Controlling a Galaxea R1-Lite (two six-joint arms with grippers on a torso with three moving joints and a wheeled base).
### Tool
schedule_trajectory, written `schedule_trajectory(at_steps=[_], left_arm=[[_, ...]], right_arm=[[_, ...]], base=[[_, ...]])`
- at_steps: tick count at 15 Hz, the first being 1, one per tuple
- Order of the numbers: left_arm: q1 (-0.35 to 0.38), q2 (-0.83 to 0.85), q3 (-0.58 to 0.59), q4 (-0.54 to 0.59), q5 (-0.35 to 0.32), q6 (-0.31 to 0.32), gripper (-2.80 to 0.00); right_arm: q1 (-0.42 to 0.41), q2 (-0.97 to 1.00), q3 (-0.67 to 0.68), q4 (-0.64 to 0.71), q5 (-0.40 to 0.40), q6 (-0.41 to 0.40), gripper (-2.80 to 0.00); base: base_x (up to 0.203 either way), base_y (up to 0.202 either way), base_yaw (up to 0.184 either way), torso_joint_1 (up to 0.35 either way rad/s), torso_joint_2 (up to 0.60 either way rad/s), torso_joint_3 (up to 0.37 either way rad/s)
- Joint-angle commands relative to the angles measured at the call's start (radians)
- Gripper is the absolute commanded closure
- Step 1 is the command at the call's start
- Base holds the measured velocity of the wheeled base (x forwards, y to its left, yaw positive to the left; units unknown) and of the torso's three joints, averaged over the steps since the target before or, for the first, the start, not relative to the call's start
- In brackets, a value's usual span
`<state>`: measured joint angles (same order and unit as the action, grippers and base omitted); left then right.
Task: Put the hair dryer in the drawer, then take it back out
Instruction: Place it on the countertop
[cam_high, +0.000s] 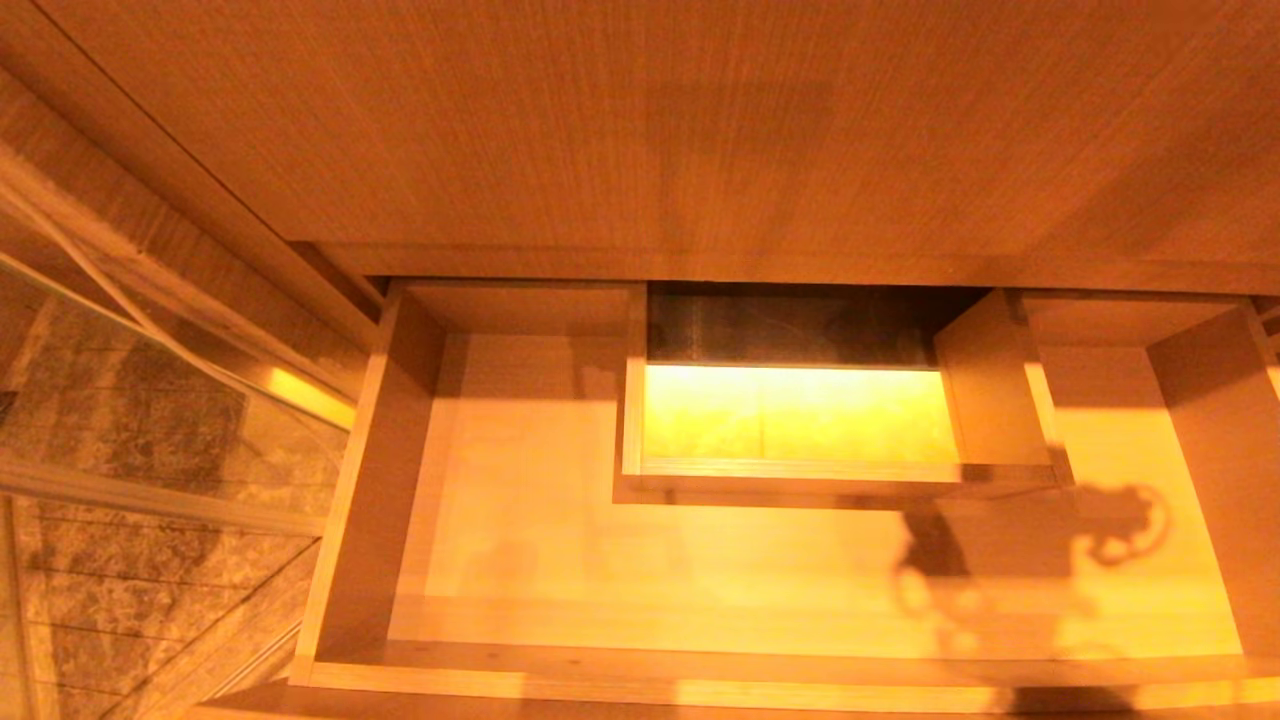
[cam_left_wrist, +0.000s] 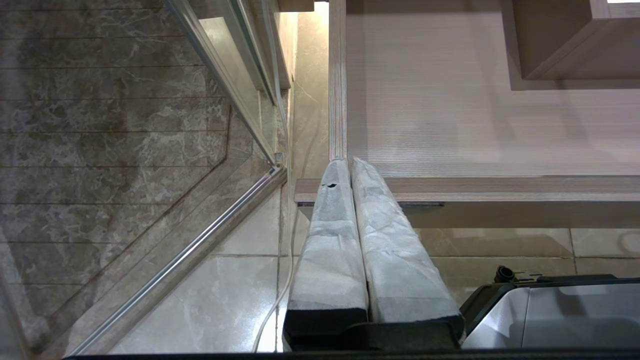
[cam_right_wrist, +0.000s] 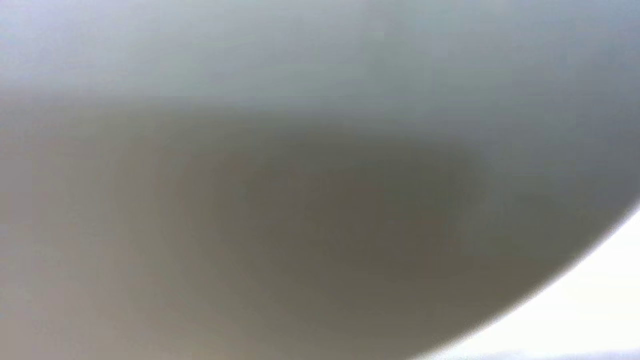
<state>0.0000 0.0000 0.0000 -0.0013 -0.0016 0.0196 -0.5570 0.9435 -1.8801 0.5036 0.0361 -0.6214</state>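
The drawer (cam_high: 350, 480) stands pulled out below the wood countertop (cam_high: 640, 120), and its pale floor (cam_high: 600, 560) has nothing on it. A boxed cut-out (cam_high: 790, 480) rises at its middle back. The hair dryer (cam_right_wrist: 300, 175) fills the right wrist view as a pale rounded body right against the camera, with my right gripper shut on it outside the head view. The shadow of a coiled cord (cam_high: 1120, 525) falls on the right of the drawer floor. My left gripper (cam_left_wrist: 350, 162) is shut and empty, parked by the front left corner of the drawer (cam_left_wrist: 500, 187).
A glass shower door with a metal rail (cam_high: 150, 400) and dark marble tiles lie left of the drawer. My base (cam_left_wrist: 550, 315) sits on the tiled floor under the drawer front, and a thin white cable (cam_left_wrist: 280, 295) runs along that floor.
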Motion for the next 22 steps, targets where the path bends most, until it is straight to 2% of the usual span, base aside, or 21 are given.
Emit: schedule_trajectory(at_steps=[1,5,8,14,17,22], left_arm=[[0.0,0.0,0.002,0.0,0.0,0.0,0.0],[0.0,0.0,0.002,0.0,0.0,0.0,0.0],[0.0,0.0,0.001,0.0,0.0,0.0,0.0],[0.0,0.0,0.002,0.0,0.0,0.0,0.0],[0.0,0.0,0.002,0.0,0.0,0.0,0.0],[0.0,0.0,0.002,0.0,0.0,0.0,0.0]], right_arm=[[0.0,-0.003,0.004,0.003,0.001,-0.004,0.0],[0.0,-0.005,0.004,0.002,0.008,-0.003,0.0],[0.0,-0.006,0.007,-0.005,0.007,-0.004,0.0],[0.0,-0.009,0.006,-0.007,0.011,-0.006,0.0],[0.0,-0.012,0.009,-0.007,0.011,-0.009,0.0],[0.0,-0.017,0.021,0.032,0.008,-0.008,0.0]], base=[[0.0,0.0,0.0,0.0,0.0,0.0],[0.0,0.0,0.0,0.002,0.0,0.013],[0.0,0.0,0.0,0.242,-0.02,0.222],[0.0,0.0,0.0,0.048,0.0,0.038],[0.0,0.0,0.0,0.27,-0.04,0.229],[0.0,0.0,0.0,0.037,-0.01,0.032]])
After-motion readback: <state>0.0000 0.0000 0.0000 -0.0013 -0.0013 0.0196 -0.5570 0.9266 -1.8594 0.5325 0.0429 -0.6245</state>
